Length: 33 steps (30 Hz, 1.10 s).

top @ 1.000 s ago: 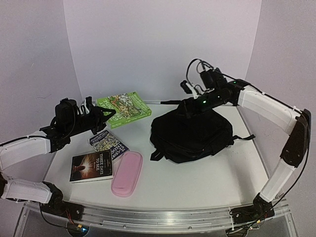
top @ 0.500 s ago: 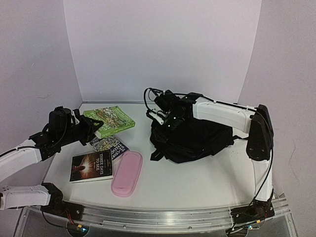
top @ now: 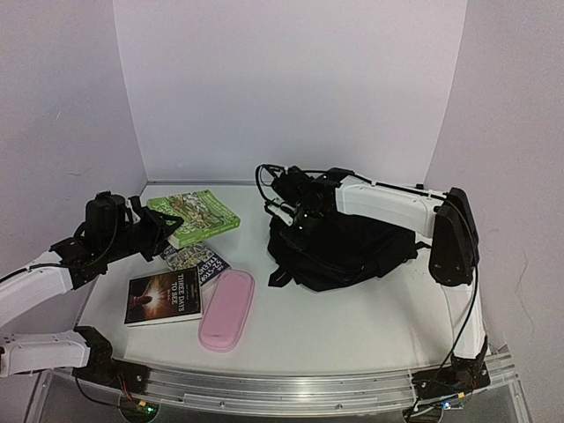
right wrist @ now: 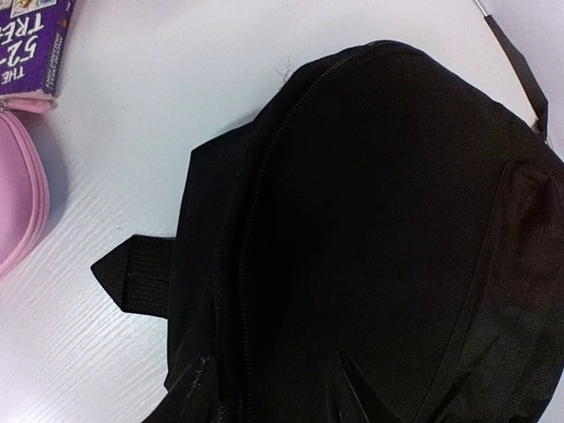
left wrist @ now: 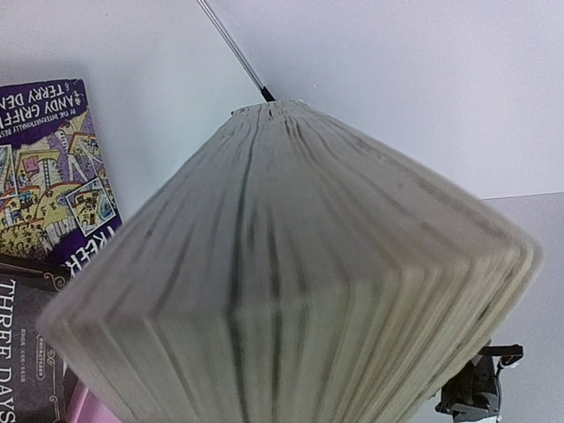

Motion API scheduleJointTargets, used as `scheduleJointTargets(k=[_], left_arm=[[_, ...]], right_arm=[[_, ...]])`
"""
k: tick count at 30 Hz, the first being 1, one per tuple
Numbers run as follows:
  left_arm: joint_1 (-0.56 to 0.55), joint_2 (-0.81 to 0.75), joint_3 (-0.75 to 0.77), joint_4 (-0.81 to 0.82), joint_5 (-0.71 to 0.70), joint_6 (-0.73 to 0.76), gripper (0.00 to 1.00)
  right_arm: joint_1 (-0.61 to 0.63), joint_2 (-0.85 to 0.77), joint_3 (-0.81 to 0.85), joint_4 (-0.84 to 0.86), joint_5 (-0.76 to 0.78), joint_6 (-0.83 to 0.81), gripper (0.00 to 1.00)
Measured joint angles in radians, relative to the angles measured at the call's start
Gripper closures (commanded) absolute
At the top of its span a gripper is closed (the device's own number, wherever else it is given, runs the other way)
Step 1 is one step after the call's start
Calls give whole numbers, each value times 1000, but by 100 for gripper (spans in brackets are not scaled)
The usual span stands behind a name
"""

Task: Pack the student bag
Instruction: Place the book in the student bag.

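The student bag (top: 352,251) lies black and slumped at the right middle of the table, and it fills the right wrist view (right wrist: 379,220). My right gripper (top: 291,218) is down on the bag's upper left edge. Its fingers (right wrist: 189,379) stand apart, open, astride the zip line. My left gripper (top: 161,227) is shut on a green book (top: 198,211) and holds it above the table at the left. That book's page edges (left wrist: 291,264) fill the left wrist view and hide the fingers.
A purple book (top: 196,256) lies under the raised one, with a dark book (top: 165,295) in front of it. A pink pencil case (top: 227,308) lies beside them. A bag strap (right wrist: 132,273) sticks out towards the case. White walls enclose the back and sides.
My right arm swung from behind the bag to its left upper edge and came down onto it, its jaws narrowing. The left arm drew the green book back to the left.
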Motion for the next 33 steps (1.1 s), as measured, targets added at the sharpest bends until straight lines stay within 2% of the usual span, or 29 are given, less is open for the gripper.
scheduleJointTargets(k=[4, 7, 10, 14, 15, 26, 33], left_arm=[[0, 1, 0, 0, 0, 0, 100], [0, 2, 0, 0, 0, -1, 100], [0, 2, 0, 0, 0, -1, 100], [0, 4, 0, 0, 1, -4, 100], [0, 6, 0, 1, 1, -4, 100], [2, 65, -52, 73, 66, -8, 100], [2, 169, -63, 239, 189, 0, 100]], right_arm=[[0, 1, 0, -13, 5, -9, 50], [0, 2, 0, -33, -2, -13, 52], [0, 3, 0, -51, -13, -17, 64], [0, 6, 0, -62, -17, -21, 95], [0, 7, 0, -63, -17, -21, 100], [0, -20, 60, -105, 25, -37, 100], [-16, -96, 131, -115, 61, -42, 100]])
